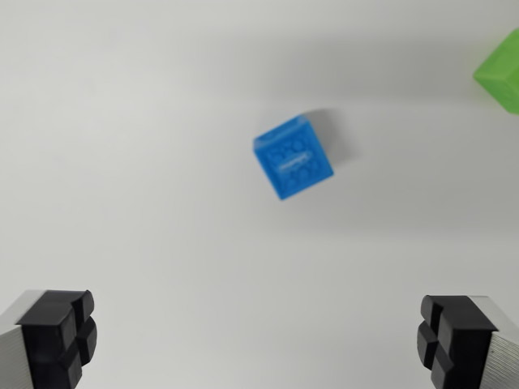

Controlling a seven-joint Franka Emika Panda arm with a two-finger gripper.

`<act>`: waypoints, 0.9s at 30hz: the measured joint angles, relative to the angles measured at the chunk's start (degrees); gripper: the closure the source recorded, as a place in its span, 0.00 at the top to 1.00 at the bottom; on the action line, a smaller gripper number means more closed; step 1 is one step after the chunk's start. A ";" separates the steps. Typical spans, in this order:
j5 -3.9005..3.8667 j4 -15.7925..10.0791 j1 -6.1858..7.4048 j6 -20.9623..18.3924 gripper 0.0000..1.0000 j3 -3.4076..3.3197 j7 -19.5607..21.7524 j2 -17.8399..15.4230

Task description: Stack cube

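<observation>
The pincer hangs spread wide and empty above the white desk, presumably so it can drop around the blue cube, which sits rotated, well clear of the green cube at its upper right

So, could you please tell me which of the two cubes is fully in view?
The blue cube, whole near the middle; the green cube is cut off at the wrist view's upper right edge.

Blue cube on white table, green cube at right edge, tool spread wide
</observation>
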 joint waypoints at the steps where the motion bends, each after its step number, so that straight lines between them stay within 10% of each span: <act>1: 0.00 0.00 0.00 0.00 1.00 0.00 0.00 0.00; 27: 0.00 -0.05 -0.27 0.58 1.00 -0.37 0.15 0.63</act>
